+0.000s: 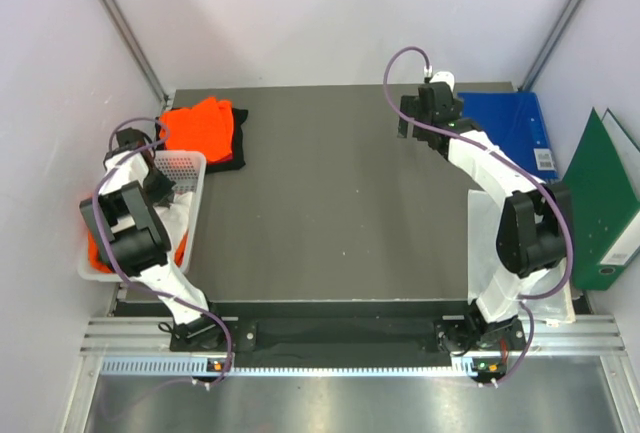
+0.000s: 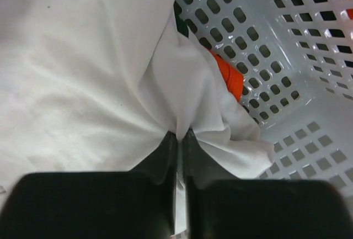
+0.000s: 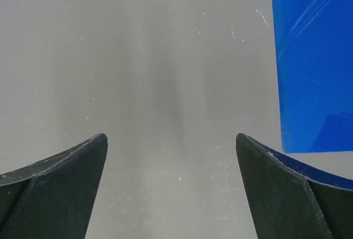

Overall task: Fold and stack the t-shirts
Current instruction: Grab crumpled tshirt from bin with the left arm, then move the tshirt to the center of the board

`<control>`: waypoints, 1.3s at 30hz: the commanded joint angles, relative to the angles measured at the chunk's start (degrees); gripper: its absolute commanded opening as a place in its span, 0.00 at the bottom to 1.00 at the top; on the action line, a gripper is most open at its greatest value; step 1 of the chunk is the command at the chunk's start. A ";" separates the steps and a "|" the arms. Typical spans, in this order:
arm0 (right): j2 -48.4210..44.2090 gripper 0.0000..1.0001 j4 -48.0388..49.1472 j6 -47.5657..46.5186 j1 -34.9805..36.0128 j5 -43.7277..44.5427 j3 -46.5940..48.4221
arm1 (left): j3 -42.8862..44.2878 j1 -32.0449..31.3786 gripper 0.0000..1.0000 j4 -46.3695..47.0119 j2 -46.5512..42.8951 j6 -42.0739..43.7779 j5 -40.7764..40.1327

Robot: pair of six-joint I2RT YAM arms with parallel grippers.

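where the left gripper (image 2: 180, 135) reaches into the white mesh basket (image 2: 287, 40) at the left edge of the table (image 1: 340, 203), its jaws are pinched together on a gathered fold of the white t-shirt (image 2: 83, 73), which lies inside the basket with an orange t-shirt (image 2: 229, 76) showing beside it against the basket wall. more orange cloth (image 1: 200, 125) lies piled on the far left corner of the table, partly over a dark garment (image 1: 238, 148). the right gripper (image 3: 171, 139) hangs over bare table near the blue folder (image 3: 311, 57), jaws wide apart and holding nothing.
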 commanded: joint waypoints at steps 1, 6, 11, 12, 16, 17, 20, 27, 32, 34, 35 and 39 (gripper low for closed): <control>0.44 1.00 -0.44 1.11 0.90 -0.32 2.30 | -0.16 0.12 0.00 -0.74 -0.52 -0.32 -1.60; 0.62 0.99 -0.61 1.29 0.90 -1.03 1.78 | 2.02 0.12 0.00 -1.35 -6.75 -0.14 -3.97; 1.06 1.00 -0.61 1.29 0.90 -1.82 1.69 | 5.72 0.12 0.00 -0.14 -16.92 0.12 -6.70; 0.97 1.00 -0.61 1.29 0.90 -1.99 1.60 | 5.64 0.12 0.00 2.75 -18.78 0.21 -6.35; 1.58 1.00 -0.61 1.12 0.90 -2.70 2.04 | 7.20 -0.05 0.00 8.23 -23.64 -0.22 5.14; 1.67 1.00 -0.61 1.03 0.81 -2.79 2.21 | 9.31 -0.23 0.00 8.48 -23.29 -0.40 13.26; 1.94 1.00 -0.53 0.94 0.90 -3.14 2.74 | 11.26 -2.25 0.00 11.72 -22.58 -1.54 20.07; 0.45 1.00 -0.79 6.03 -2.17 -2.96 0.64 | 19.08 -21.80 0.00 15.51 -16.44 -1.10 27.30; -2.36 1.00 1.32 11.04 -9.20 -5.15 -4.81 | 28.44 -36.76 0.00 20.09 -6.43 -3.66 39.78; -3.51 1.00 1.67 11.75 -12.00 -5.86 -6.39 | 33.65 -39.77 0.00 17.55 0.23 -2.69 47.91; -3.95 1.00 1.85 11.84 -12.72 -6.04 -6.83 | 38.72 -41.09 0.00 16.67 2.53 -2.60 51.10; -6.23 1.00 2.29 11.49 -15.27 -5.78 -8.77 | 43.88 -45.93 0.00 11.05 10.28 0.29 56.41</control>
